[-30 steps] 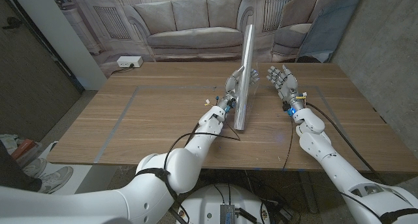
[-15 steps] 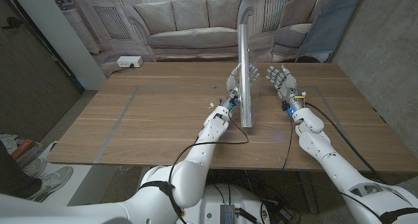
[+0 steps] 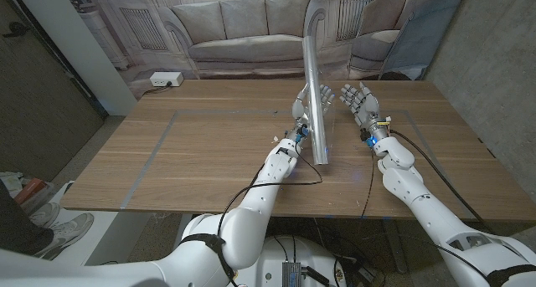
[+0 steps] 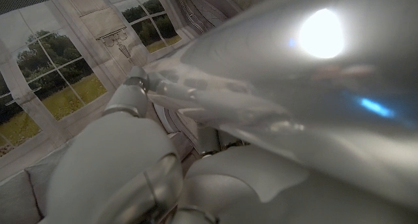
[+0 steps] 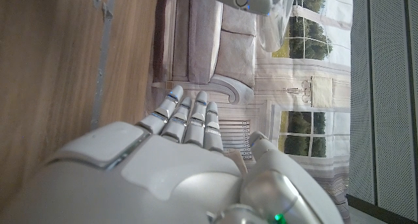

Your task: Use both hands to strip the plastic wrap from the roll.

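The left hand grips the roll of plastic wrap, a long silvery tube held sloping up and away from the robot over the middle of the wooden bench, its lower end well above the wood. The right hand stands near the roll, fingers spread and pointing forward, holding nothing and not touching it.

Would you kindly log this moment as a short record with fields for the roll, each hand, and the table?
roll: long silvery roll is held tilted, lower end in the air above the table, top leaning away from the robot
left hand: left hand holds the roll near its lower part
right hand: right hand is raised beside the roll, fingers spread, holding nothing, apart from it
table: wooden table with a faint taped rectangle
backdrop: printed sofa scene behind the table
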You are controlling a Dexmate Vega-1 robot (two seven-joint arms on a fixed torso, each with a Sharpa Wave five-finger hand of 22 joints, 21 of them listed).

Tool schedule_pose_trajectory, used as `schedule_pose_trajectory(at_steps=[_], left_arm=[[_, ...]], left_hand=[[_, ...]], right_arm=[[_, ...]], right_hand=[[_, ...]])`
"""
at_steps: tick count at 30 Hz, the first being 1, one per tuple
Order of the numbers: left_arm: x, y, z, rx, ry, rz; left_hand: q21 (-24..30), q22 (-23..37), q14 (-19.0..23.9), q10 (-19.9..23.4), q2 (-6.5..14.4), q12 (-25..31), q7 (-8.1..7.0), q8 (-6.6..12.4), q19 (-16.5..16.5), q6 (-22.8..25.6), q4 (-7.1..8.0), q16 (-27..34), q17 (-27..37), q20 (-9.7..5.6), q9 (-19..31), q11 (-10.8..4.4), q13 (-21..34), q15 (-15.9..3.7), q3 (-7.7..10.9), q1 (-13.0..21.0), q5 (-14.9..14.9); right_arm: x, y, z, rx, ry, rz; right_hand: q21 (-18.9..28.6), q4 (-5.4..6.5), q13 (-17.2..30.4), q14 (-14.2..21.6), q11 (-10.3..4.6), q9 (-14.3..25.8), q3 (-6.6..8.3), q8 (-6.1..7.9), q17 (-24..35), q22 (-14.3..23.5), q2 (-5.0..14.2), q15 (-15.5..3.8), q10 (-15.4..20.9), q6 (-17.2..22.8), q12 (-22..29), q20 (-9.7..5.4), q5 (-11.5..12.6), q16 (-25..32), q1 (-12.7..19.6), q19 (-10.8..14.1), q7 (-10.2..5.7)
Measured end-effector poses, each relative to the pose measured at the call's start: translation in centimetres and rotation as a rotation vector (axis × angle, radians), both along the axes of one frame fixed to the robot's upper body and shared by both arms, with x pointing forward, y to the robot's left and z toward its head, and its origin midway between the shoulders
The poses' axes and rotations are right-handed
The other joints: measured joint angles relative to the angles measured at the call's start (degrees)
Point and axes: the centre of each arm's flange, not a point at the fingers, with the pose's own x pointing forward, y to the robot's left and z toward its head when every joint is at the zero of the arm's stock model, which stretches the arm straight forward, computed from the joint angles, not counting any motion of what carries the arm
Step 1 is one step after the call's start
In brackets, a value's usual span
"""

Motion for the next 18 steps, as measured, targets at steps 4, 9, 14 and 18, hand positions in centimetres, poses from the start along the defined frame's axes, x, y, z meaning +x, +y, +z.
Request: schedule_pose_trajectory(at_steps=[4,9,14,18], left_arm=[[0.00,-0.07,-0.21,-0.014,0.010,-0.008],[0.01,-0.19,-0.45,-0.026,0.015,-0.016],[0.11,-0.23,-0.53,-0.033,0.017,-0.019],[0.32,-0.31,-0.72,-0.034,0.029,-0.022]], left_hand=[[-0.5,-0.1,0.1,-0.3,0.3,-0.6,-0.67,1.53,0.0,-1.6,0.00,-0.1,-0.3,0.00,-0.9,-0.27,-0.4,-0.10,0.00,-0.3,0.0],[-1.8,0.0,-0.1,-3.1,0.8,-1.3,-2.29,5.85,-0.5,-4.7,0.84,-0.5,-1.0,0.57,-2.7,-1.00,-1.1,0.01,-0.84,-0.8,0.0],[-3.3,0.0,-0.8,-4.3,2.3,-1.9,-2.38,4.58,-1.5,-7.1,2.62,-0.5,-1.6,2.23,-5.0,-0.52,-2.0,0.10,-2.61,-2.3,0.0],[-3.9,0.0,-1.2,-4.4,2.9,-2.6,-2.41,2.24,-1.2,-9.7,6.97,-0.5,-1.9,3.31,-6.7,0.21,-2.6,0.32,-0.47,-2.9,0.0]], right_arm=[[0.03,0.07,0.07,-0.002,0.000,-0.001],[0.05,0.15,0.27,-0.003,-0.002,-0.001],[0.08,0.17,0.33,-0.005,-0.002,-0.001],[0.09,0.18,0.33,-0.006,-0.002,-0.002]], right_hand=[[0.0,0.00,0.0,0.0,0.00,0.0,0.00,0.00,0.0,0.0,0.00,0.00,0.0,0.0,0.0,0.00,0.0,0.0,0.0,0.0,0.00],[0.0,0.00,0.0,0.0,0.00,0.0,0.00,0.00,0.0,0.0,0.00,0.00,0.0,0.0,0.0,0.00,0.0,0.0,0.0,0.0,0.00],[0.0,0.00,0.0,0.0,0.00,0.0,0.00,0.00,0.0,0.0,0.00,0.00,0.0,0.0,0.0,0.00,0.0,0.0,0.0,0.0,0.00],[-0.3,0.00,0.0,0.0,0.00,0.0,0.00,0.00,0.0,0.0,0.00,0.00,0.0,0.0,0.0,0.00,0.0,0.0,0.0,0.0,0.00]])
